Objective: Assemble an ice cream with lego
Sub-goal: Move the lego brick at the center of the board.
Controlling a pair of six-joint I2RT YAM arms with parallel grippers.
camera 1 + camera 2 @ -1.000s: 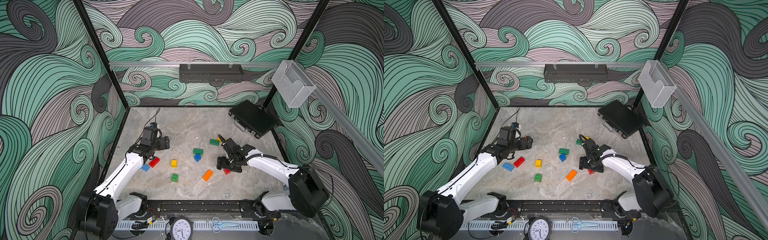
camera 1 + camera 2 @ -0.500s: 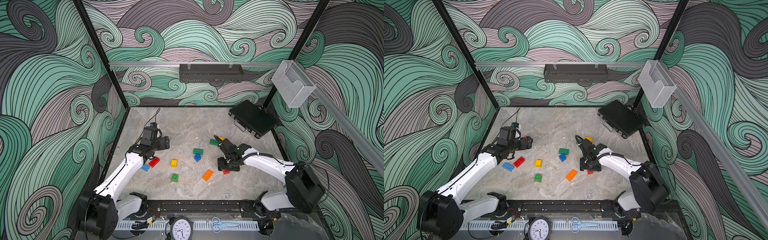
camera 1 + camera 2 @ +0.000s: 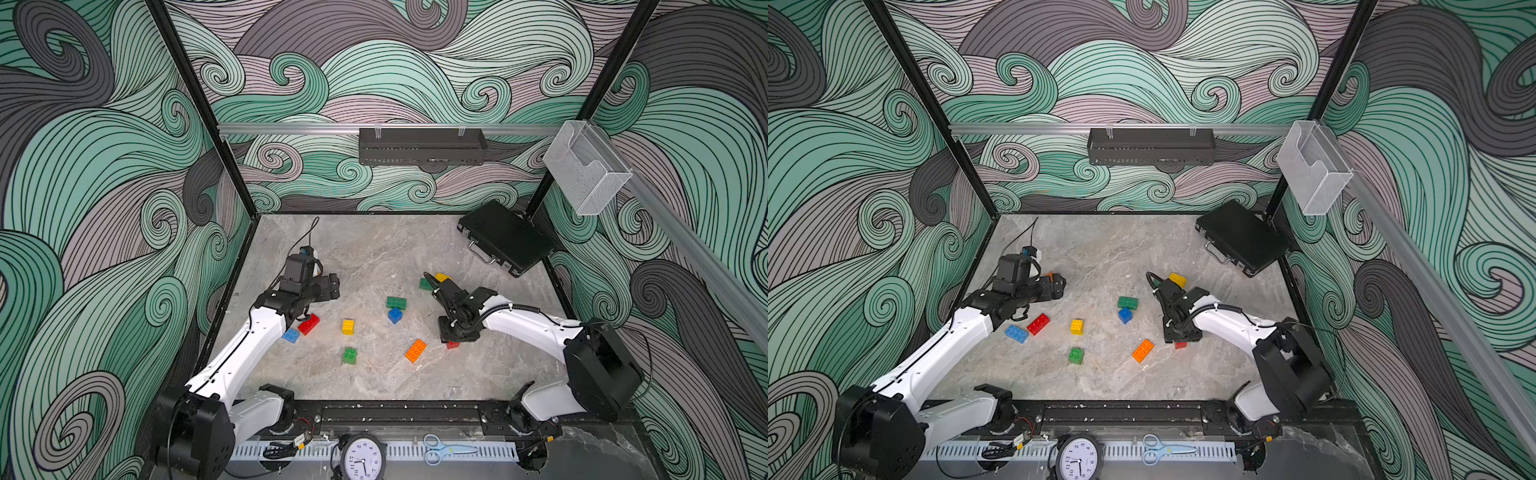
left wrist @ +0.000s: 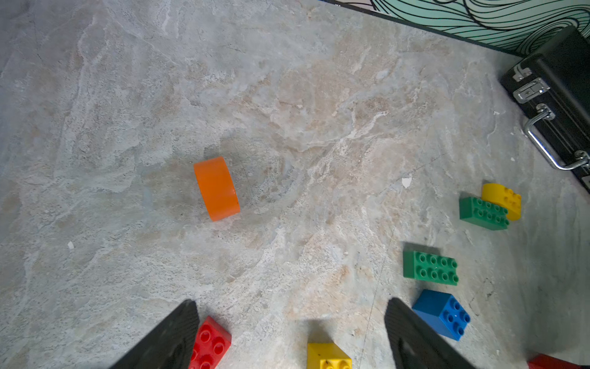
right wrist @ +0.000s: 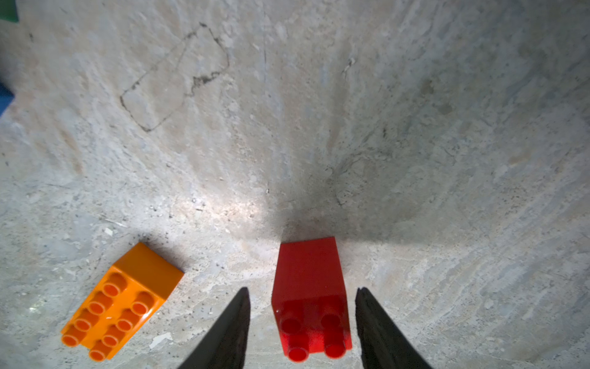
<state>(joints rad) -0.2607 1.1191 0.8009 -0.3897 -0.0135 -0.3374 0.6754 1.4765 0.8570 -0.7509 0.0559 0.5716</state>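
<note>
Lego bricks lie scattered on the stone table. A small red square brick (image 5: 311, 295) sits on the table between the fingers of my right gripper (image 5: 302, 289), with a narrow gap on each side; in a top view the gripper (image 3: 455, 334) hides most of that red brick (image 3: 453, 344). An orange oblong brick (image 5: 123, 302) lies just beside it. My left gripper (image 4: 291, 302) hangs open and empty above a red oblong brick (image 4: 209, 343) and a yellow square brick (image 4: 329, 356). An orange round-topped brick (image 4: 216, 188) lies ahead of it.
More bricks lie mid-table: a green oblong (image 3: 396, 302), a blue square (image 3: 395, 315), a green square (image 3: 350, 356) and a blue oblong (image 3: 290, 335). A green brick (image 4: 483, 213) touches a yellow round-topped one (image 4: 504, 199). A black case (image 3: 505, 237) lies at the back right.
My right gripper has come down over the red square brick and its jaws have narrowed around it. The left arm has not moved.
</note>
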